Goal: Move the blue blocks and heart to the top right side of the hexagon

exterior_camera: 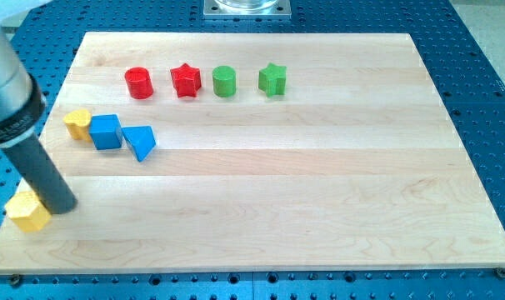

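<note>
No writing can be read anywhere. My tip (62, 206) is seen at the view's bottom left of the light wooden board (319, 183), seemingly touching the yellow hexagon block (27, 212); nothing is held. Further up, the yellow heart block (77, 123), blue cube block (106, 132) and blue triangle block (140, 141) are lined up.

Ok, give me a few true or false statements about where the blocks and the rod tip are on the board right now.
1. My tip is beside the yellow hexagon. True.
2. The blue cube sits in the row near the view's top. False: it lies below that row, between the yellow heart and the blue triangle.
3. The red star is left of the green cylinder. True.
4. The green star touches the blue triangle. False: they are well apart.
</note>
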Motion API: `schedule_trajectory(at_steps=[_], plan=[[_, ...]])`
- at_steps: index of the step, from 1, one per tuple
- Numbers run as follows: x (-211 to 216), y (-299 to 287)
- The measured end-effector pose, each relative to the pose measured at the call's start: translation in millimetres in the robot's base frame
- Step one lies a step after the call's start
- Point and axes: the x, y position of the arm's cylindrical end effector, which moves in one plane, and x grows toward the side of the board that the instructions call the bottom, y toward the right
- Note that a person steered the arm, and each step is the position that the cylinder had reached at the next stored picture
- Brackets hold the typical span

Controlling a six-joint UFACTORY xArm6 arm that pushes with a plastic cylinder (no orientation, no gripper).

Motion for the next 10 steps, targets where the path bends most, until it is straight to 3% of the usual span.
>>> schedule_trajectory(at_steps=[2, 3, 5, 6, 7, 8, 9, 10], plan=[[-42.3, 113.0], [-92.4, 115.7], [-87.8, 51.1], [-140.6, 63.9], [-159.0, 49.5], [-107.3, 39.7], [-125.9, 57.5], [-145.9, 39.0]])
